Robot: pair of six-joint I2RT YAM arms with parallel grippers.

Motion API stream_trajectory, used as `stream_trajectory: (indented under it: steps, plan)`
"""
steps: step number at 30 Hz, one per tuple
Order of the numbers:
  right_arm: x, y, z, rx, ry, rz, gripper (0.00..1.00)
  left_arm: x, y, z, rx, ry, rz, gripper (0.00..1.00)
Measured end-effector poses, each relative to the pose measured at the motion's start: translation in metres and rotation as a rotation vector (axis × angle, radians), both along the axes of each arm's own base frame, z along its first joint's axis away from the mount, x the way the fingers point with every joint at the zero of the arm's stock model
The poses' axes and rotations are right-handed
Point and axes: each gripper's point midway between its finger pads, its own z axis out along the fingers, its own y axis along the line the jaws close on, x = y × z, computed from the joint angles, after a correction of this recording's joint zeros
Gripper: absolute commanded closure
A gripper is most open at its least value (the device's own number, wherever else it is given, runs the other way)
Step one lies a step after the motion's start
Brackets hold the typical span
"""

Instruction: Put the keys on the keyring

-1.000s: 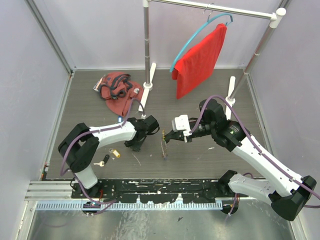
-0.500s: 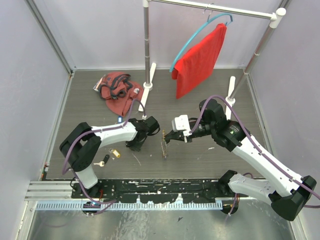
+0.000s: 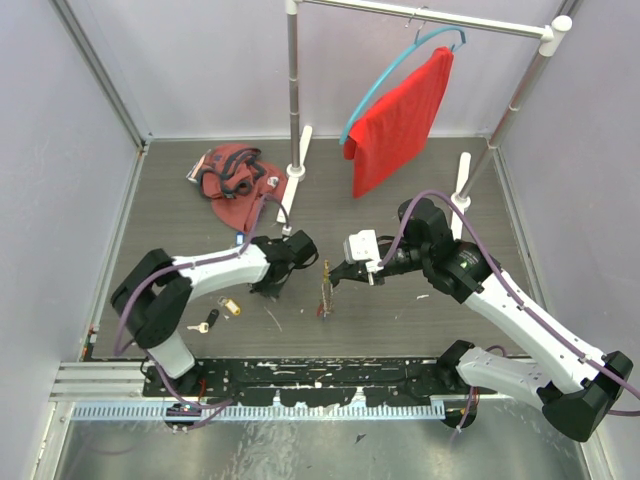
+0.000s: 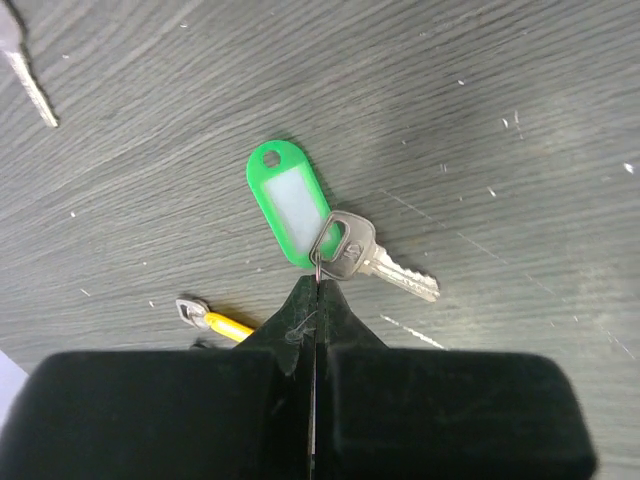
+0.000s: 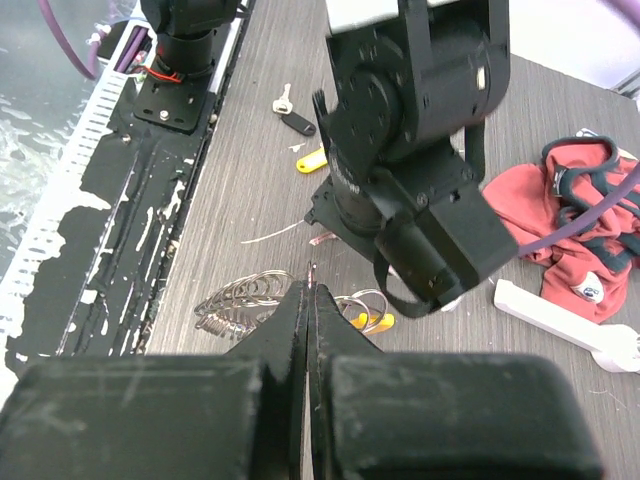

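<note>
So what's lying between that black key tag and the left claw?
A yellow key tag. The top view shows it roughly in line between the black tag and the left gripper.

Green-tagged silver key (image 4: 372, 259) flat; yellow-tag key (image 3: 231, 306) beside black-tag key (image 3: 210, 319); keyring (image 5: 245, 295) of wire loops.

Rack (image 3: 292, 90) on a grey table (image 3: 160, 220)
A red shirt (image 3: 400, 125) hangs on a blue hanger (image 3: 385, 75) from the rack; crumpled red cloth (image 3: 235, 182) lies left of its post.
</note>
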Motion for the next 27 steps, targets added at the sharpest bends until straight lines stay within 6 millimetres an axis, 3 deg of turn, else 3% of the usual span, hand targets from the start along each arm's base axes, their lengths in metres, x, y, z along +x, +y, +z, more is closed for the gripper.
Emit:
stream_trajectory:
  steps: [6,11,18,27]
  plan:
    - [0.007,-0.002,0.001,-0.013,-0.017,-0.040,0.99,0.003,-0.008,0.046,-0.177,-0.127,-0.025,1.00]
    - [0.012,-0.007,0.022,0.014,-0.092,-0.080,0.99,0.000,-0.018,0.092,-0.388,-0.249,-0.065,1.00]
    - [-0.006,-0.015,0.066,0.114,-0.235,-0.017,0.99,-0.010,-0.034,0.160,-0.678,-0.414,-0.193,1.00]
    - [-0.022,-0.024,0.089,0.175,-0.399,0.042,0.99,-0.039,-0.069,0.250,-1.001,-0.509,-0.469,1.00]
